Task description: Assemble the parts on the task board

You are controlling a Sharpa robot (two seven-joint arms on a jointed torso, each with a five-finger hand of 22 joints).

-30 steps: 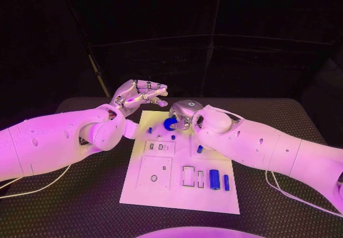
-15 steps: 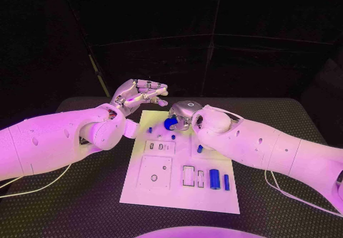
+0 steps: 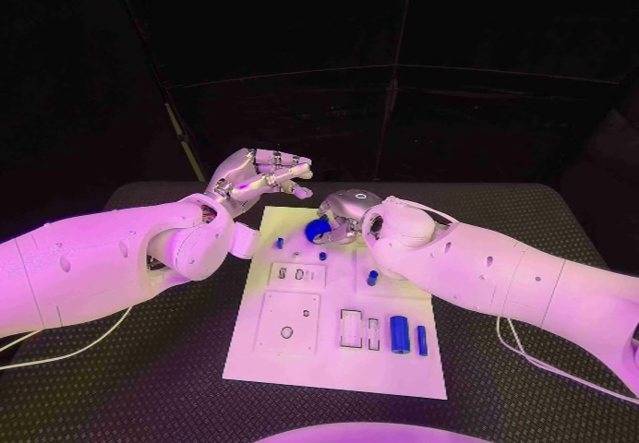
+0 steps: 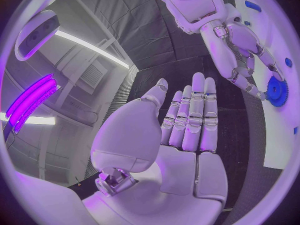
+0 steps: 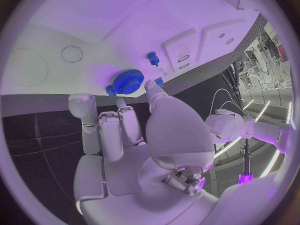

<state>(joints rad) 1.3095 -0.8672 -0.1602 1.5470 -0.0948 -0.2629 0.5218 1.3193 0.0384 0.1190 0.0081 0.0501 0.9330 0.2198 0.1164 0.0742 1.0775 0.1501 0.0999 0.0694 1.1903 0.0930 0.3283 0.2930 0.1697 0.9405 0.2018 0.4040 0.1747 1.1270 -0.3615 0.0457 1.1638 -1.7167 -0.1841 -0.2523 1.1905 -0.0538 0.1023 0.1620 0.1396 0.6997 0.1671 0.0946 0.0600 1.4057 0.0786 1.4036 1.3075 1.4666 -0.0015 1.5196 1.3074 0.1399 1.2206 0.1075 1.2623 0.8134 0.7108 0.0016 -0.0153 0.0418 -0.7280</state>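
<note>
Right now the blue gear (image 5: pixel 129 81) sits at the far end of the white board (image 3: pixel 267 355), pinched at its rim by the right hand (image 3: pixel 341 214); I judge it could tip or jam if pushed down off-centre, since the hold looks slight. Beside it the left hand (image 3: pixel 261 175) hangs above the counter (image 3: pixel 160 369), fingers apart, holding nothing. I count one gear, two hands, one board, and at least five other small blue parts.
</note>
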